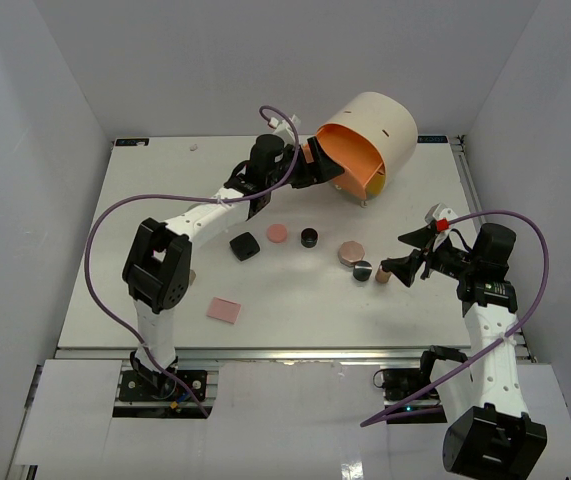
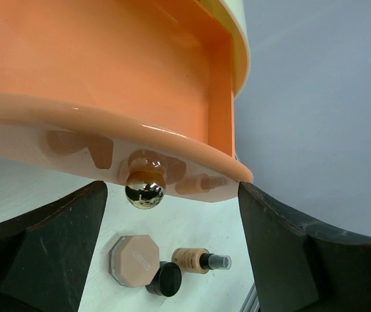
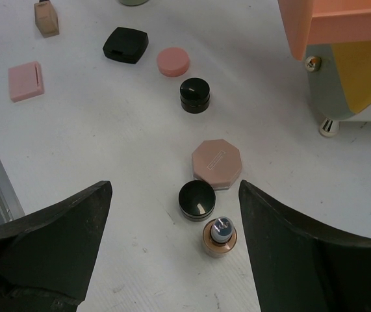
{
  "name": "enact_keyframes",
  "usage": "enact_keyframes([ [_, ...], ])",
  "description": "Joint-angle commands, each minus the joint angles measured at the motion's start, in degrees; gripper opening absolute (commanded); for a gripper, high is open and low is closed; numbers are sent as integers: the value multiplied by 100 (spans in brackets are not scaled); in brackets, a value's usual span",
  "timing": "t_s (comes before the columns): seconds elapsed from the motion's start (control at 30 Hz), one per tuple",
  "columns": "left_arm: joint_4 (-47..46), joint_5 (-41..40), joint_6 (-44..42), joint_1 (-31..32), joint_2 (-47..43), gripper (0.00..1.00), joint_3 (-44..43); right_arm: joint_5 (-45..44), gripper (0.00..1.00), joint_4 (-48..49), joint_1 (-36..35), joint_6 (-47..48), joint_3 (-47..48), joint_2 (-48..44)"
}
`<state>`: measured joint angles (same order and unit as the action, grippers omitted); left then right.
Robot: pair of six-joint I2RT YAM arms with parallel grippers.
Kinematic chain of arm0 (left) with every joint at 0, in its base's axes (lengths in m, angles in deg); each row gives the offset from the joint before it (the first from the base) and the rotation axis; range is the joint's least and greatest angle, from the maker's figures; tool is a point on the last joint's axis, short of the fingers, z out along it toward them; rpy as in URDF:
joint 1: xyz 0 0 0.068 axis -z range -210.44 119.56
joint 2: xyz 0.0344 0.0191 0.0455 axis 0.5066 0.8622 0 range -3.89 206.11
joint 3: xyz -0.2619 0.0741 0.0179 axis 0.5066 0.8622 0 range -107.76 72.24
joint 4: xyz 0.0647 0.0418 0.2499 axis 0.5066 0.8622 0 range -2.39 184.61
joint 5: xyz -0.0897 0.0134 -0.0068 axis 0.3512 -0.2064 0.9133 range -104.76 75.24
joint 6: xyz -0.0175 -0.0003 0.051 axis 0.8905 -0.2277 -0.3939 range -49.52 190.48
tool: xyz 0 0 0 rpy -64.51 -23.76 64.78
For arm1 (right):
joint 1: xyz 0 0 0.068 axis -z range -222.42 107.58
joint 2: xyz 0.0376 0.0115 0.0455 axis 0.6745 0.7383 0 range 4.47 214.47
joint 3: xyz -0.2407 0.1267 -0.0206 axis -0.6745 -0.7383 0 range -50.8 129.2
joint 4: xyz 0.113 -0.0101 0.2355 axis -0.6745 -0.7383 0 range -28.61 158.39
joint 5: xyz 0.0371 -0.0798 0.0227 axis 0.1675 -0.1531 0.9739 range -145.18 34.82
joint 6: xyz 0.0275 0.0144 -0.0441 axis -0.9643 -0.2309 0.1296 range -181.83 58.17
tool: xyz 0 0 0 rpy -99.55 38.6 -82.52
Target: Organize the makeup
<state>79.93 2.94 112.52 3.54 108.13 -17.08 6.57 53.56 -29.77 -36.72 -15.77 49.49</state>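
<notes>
makeup [image 1: 309,237] lies on the white counter [image 1: 165,200] before the cream cylinder [image 1: 380,125]: two glossy black jars [image 3: 194,95], two tan tubes [image 3: 219,237], one round pink compact [image 3: 173,61], one octagonal rose-beige compact [image 3: 217,162], one black oblong case [image 3: 125,44], one flat pink square [image 3: 26,80]. left end effector [image 2: 172,190] gapes wide astride the cylinder's gold knob [image 2: 144,188], holding nothing; right end effector [image 3: 175,185], also before the cylinder, gapes empty.

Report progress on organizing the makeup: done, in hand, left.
Done: the orange drawer stands pulled out and looks empty. In hand: the left gripper, open, brackets the drawer's gold knob; the right gripper hangs open above the table. Left: everything. The pink square, black case, pink compact, black jar, octagonal compact, second jar and tan bottle all lie on the table, none stowed.
</notes>
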Motion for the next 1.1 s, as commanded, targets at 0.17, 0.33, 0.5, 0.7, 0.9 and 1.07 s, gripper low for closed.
enact_keyframes([
  [0.17,-59,204,-220,21,-827,98,177,307,88,148,19,226,-22,16],
  [0.33,-42,253,-203,21,-812,98,207,320,88,121,19,266,-31,24],
  [0.5,-128,305,-161,21,-802,98,306,327,88,121,19,275,-31,31],
  [0.7,-246,410,-30,21,-651,93,139,324,88,121,19,275,-31,42],
  [0.9,-390,477,124,21,-487,92,-145,314,88,121,28,275,-31,42],
  [1.07,-296,462,154,21,-245,92,-535,328,88,121,27,275,-31,42],
])
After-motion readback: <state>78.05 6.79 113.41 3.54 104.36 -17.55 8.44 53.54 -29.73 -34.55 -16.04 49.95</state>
